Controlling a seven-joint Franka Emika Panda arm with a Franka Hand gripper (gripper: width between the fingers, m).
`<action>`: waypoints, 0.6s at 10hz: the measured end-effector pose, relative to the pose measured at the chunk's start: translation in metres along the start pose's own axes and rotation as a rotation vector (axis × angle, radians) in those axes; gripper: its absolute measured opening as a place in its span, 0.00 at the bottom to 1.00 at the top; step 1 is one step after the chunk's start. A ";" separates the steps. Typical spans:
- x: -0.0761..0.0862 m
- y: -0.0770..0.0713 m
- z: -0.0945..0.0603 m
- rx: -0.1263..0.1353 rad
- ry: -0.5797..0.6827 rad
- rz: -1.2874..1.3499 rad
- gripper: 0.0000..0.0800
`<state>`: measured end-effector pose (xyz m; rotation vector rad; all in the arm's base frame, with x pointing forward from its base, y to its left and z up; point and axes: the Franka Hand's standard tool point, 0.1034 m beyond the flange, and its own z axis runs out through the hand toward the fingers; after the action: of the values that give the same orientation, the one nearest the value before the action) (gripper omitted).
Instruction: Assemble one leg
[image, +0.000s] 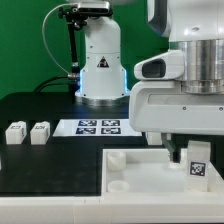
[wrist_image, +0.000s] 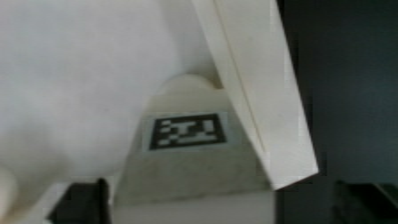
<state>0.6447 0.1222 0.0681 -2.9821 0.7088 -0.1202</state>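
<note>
White plastic, the tagged leg (image: 197, 167) stood just above the square panel (image: 140, 170) near its corner, where your gripper (image: 186, 152) was still closing on it; tilted, it could have jammed short of the socket.

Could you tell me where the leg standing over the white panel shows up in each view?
Exterior view: the leg is at the lower right, under the gripper, over the white panel.
Wrist view: it fills the centre.
Shared landmark: its black-and-white tag.
</note>
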 end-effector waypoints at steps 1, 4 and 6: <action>0.000 0.000 0.000 -0.002 0.001 -0.007 0.48; 0.002 0.008 0.001 -0.012 -0.002 0.278 0.38; 0.001 0.010 0.001 -0.008 -0.022 0.530 0.38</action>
<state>0.6414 0.1133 0.0665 -2.6812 1.4572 -0.0513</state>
